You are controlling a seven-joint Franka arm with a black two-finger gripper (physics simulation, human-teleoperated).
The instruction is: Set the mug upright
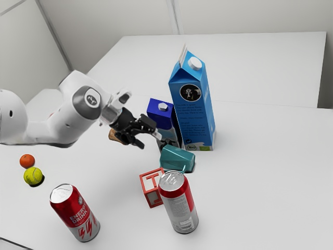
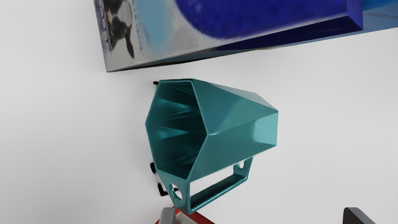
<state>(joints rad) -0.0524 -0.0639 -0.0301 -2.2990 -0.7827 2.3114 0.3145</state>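
Mug (image 1: 177,158) first: it lies on its side on the counter (image 1: 260,182), its open mouth facing sideways rather than up. From the exterior view's left, you have the orange (image 1: 27,161) and tennis ball (image 1: 33,176), then the red can (image 1: 75,212), well clear of your work. Next come your fingers (image 2: 168,216), above the counter and spread wide, with nothing held between them. Beyond are the letter block (image 1: 153,187) and small carton (image 1: 162,117), close on either side of the mug, then the other can (image 1: 178,202) and tall carton (image 1: 192,101). You seem to be lining up the grasp. Your next move calls for getting the fingers around the mug's body or handle, closing, then lifting and tipping it mouth up without knocking the block or carton.
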